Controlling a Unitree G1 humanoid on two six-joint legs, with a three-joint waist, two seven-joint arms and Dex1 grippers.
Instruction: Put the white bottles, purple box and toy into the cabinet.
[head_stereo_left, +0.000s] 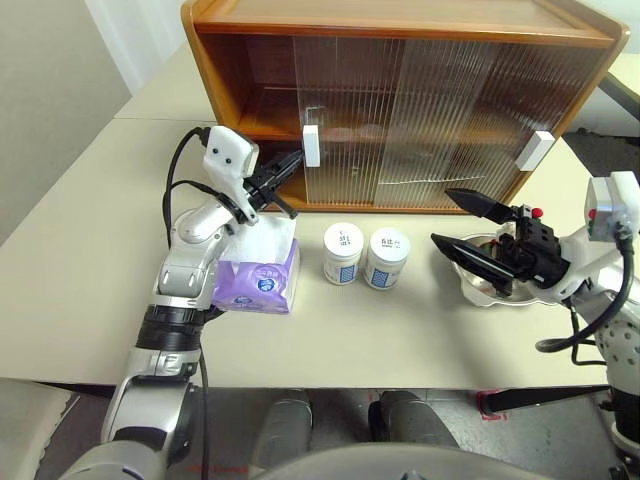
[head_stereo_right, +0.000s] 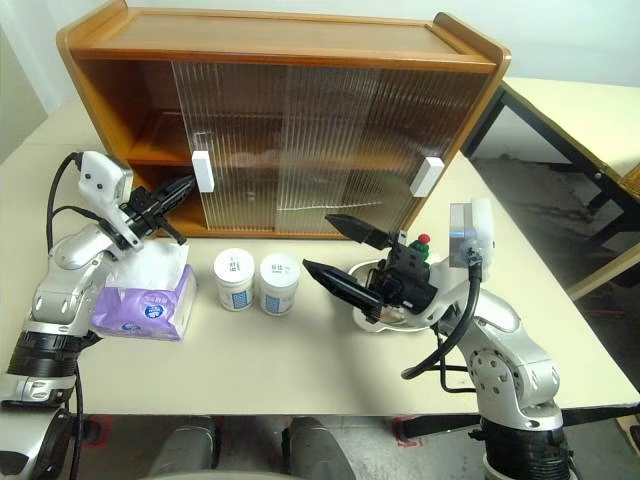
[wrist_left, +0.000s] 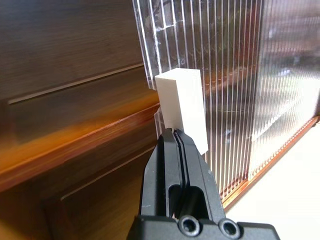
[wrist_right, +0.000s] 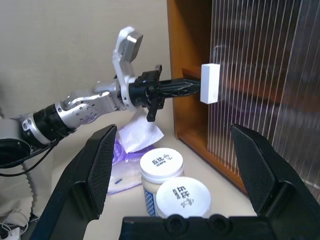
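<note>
The wooden cabinet (head_stereo_left: 400, 30) stands at the back of the table with its ribbed doors. The left door is slid partly right, leaving an open gap at the cabinet's left end. My left gripper (head_stereo_left: 293, 160) is shut, its tip against the left side of that door's white handle (wrist_left: 182, 105). Below my left arm lies the purple box (head_stereo_left: 258, 275). The two white bottles (head_stereo_left: 343, 252) (head_stereo_left: 386, 258) stand side by side in front of the cabinet. My right gripper (head_stereo_left: 440, 214) hovers open and empty to their right. The toy's red pompom (head_stereo_right: 423, 240) peeks from behind my right hand; most of the rest is hidden.
A shiny metal dish (head_stereo_left: 478, 287) sits under my right gripper. The right door's white handle (head_stereo_left: 536, 150) is at the cabinet's right end. Another table (head_stereo_right: 580, 110) stands off to the right across a gap.
</note>
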